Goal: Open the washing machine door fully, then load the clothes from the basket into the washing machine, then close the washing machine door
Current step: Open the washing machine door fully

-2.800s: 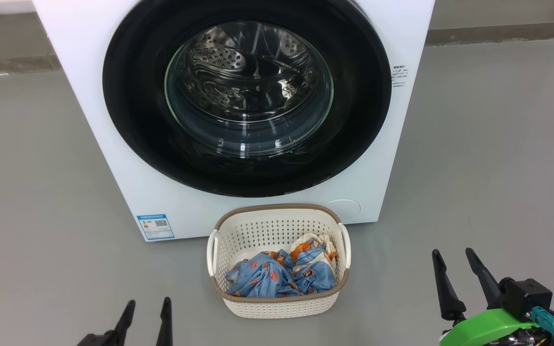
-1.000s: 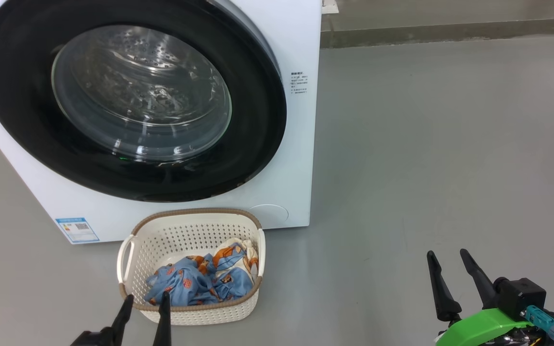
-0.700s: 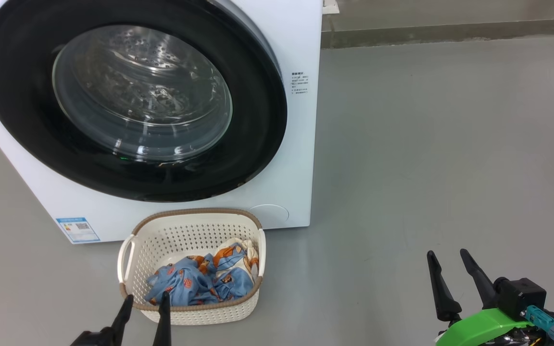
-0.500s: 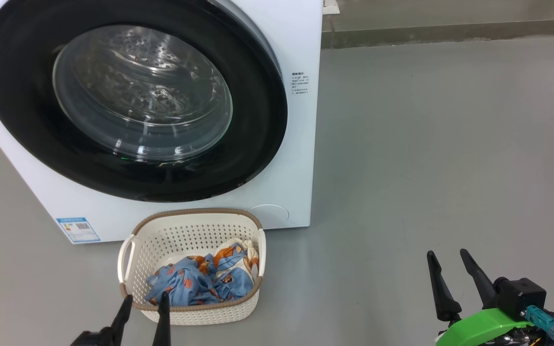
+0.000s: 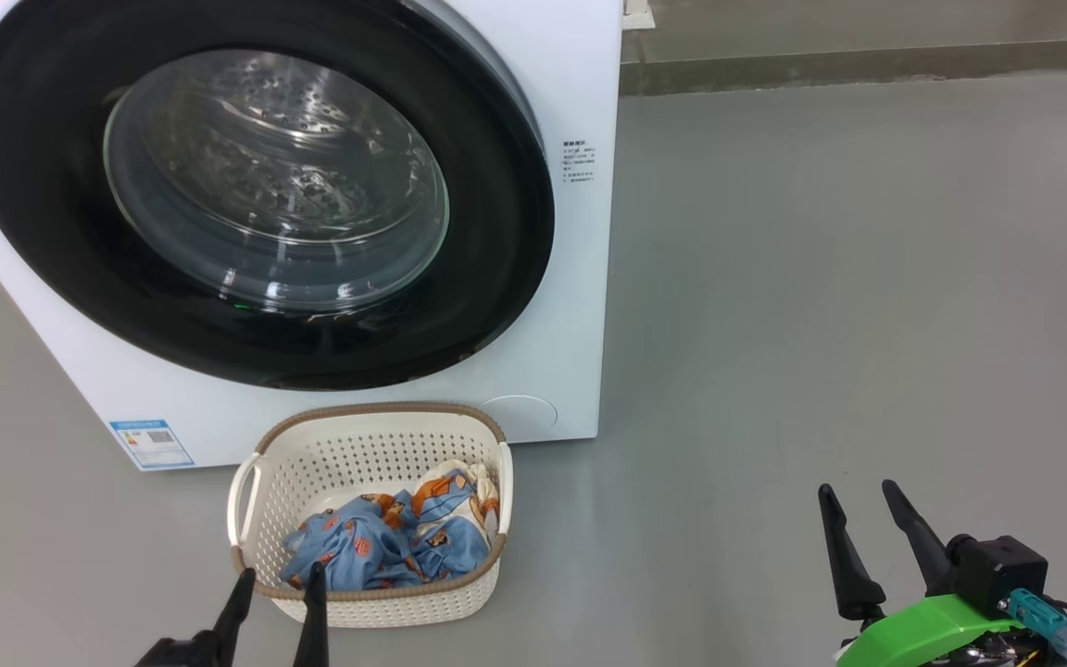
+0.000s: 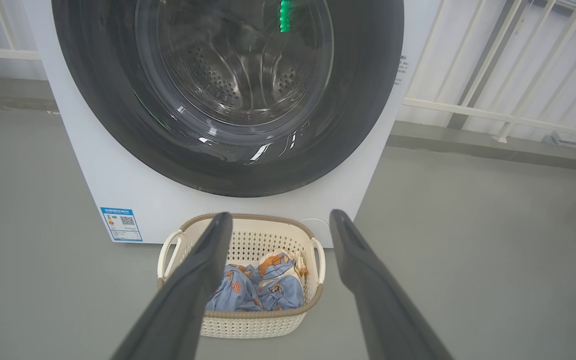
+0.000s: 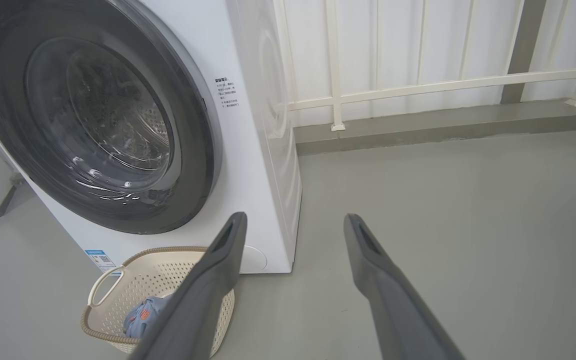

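- The washing machine door (image 5: 260, 185) is found shut, flush against the washing machine (image 5: 575, 306). Opening has not begun, so all three steps are judged outstanding.
- The clothes (image 5: 385, 547) are bunched in the basket (image 5: 371, 445), which stands on the floor (image 5: 821, 278) just in front of the machine, below the door.
- The left gripper (image 5: 281, 572) is held spread and empty near the basket's near rim. The right gripper (image 5: 856, 488) is likewise spread and empty, well apart over bare floor.
- Left wrist view: the door is faced almost head-on, and a green glint (image 6: 284, 9) is noted in the glass.
- Right wrist view: the door is seen obliquely, and the machine's side panel (image 7: 273, 125) and a white railing (image 7: 418, 86) are disclosed.
- Where the door is to be gripped cannot be told.
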`<state>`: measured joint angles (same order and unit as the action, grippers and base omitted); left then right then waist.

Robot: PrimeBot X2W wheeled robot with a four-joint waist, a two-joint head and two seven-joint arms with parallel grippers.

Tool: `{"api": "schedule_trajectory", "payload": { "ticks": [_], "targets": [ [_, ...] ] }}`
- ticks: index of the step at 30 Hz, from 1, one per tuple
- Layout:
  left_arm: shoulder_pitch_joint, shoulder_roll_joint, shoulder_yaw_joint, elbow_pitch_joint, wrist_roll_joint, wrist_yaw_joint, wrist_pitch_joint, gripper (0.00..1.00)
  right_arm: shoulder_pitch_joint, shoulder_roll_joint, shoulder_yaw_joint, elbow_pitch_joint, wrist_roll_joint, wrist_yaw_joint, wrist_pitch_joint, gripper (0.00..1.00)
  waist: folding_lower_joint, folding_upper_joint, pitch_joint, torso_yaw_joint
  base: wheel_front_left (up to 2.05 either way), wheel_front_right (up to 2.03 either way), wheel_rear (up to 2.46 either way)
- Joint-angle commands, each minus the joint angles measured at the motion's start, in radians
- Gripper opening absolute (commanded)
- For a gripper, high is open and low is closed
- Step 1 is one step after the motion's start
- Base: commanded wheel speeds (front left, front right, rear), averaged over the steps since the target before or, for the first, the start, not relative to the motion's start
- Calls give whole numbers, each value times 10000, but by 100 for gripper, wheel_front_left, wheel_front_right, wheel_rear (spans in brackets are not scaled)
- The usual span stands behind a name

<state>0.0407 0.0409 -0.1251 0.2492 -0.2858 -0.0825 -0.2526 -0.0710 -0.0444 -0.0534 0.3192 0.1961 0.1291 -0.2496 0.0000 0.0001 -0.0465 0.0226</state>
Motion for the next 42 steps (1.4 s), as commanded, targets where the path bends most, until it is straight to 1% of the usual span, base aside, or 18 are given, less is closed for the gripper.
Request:
{"api": "schedule_trajectory", "payload": {
  "ticks": [1, 16, 17, 18, 20, 23, 26, 32, 33, 36, 39, 42],
  "targets": [
    [-351, 93, 332, -236, 60, 57, -92, 100, -422, -58, 286, -212, 19, 16, -122, 100, 0, -1, 3, -1, 0, 0, 0],
    [-374, 93, 334, -193, 97, 108, -92, 100, -423, -58, 331, -306, -33, 16, -122, 100, 0, -1, 44, 48, 0, 0, 0],
    [-376, 93, 333, -190, 93, 107, -92, 100, -434, -58, 379, -380, 34, 16, -122, 4, 0, -1, 49, 53, 0, 0, 0],
    [-379, 93, 335, -190, 92, 106, -92, 100, -422, -58, 456, -442, 108, 16, -122, 0, 0, -1, 58, 54, 0, 0, 0],
    [-391, 93, 337, -198, 90, 108, -92, 100, -398, -58, 567, -587, 318, 16, -122, 0, 0, -1, 84, 63, 0, 0, 0],
    [-421, 93, 326, -209, 82, 104, -92, 100, -387, -58, 731, -490, 1212, 16, -122, 0, 0, -1, 133, 96, 0, 0, 0],
    [-439, 93, 290, -224, 71, 100, -92, 100, -526, -58, 926, -178, 2638, 16, -122, 0, 0, -1, 198, 152, 0, 0, 0],
    [-516, 93, 173, -283, 15, 90, -92, 100, -1193, -58, 1380, 878, 6554, 16, -122, 0, 0, -1, 455, 359, 0, 0, 0],
    [-516, 93, 173, -283, 15, 90, -92, 100, -1193, -58, 1380, 878, 6554, 16, -122, 0, 0, -1, 455, 359, 0, 0, 0],
    [-596, 93, 79, -346, -23, 96, -92, 100, -1754, -58, 1511, 1360, 7968, 16, -119, 0, 0, -1, 737, 503, 0, 0, 0],
    [-718, 93, -6, -382, -60, 101, -92, 100, -2347, -58, 1472, 1615, 9081, 16, 45, 0, 0, -1, 1023, 675, 0, 0, 0],
    [-865, 93, -113, -411, -122, 101, -92, 100, -2907, -66, 1270, 1754, 9648, 16, 508, 0, 0, -1, 1316, 875, 0, 0, 0]
  ]
}}
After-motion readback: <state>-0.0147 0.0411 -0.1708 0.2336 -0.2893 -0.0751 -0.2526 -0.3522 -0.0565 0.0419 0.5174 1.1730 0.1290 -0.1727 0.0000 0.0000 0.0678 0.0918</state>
